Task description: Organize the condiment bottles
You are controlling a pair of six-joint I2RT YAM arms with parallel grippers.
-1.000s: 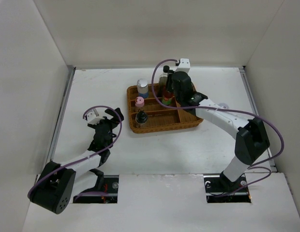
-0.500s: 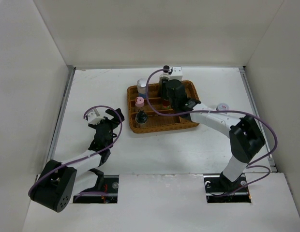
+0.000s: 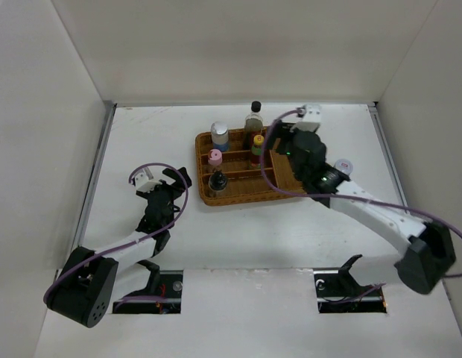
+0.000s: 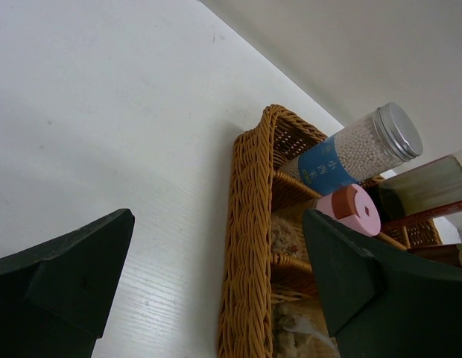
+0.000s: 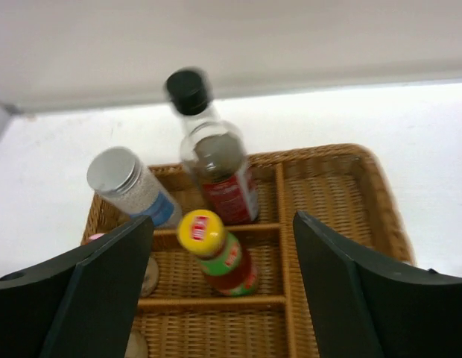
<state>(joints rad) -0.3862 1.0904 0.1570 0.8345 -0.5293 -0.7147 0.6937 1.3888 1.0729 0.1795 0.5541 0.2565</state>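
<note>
Wicker tray [image 3: 199,160] sits toward the far middle of the bench [image 3: 141,134], and I count five bottles standing in it.

Back row: the blue-banded white-capped bottle [image 3: 219,134] is in the left corner. The tall clear black-capped bottle [image 3: 253,119] is just to its right; its cap is blurred in the right wrist view.

Middle row: the pink-capped bottle [image 3: 214,157] is on the left. The yellow-capped red-green bottle [image 3: 257,148] is to its right, directly in front of the tall one.

Near-left compartment: the black-capped round bottle [image 3: 217,181].

Right hand [image 5: 222,222]: fingers spread wide with nothing between them, hovering above the right part of the tray and touching no bottle.

Left hand [image 4: 217,216]: also wide and empty, low over the bench to the left of the tray, facing its left wall.
</note>
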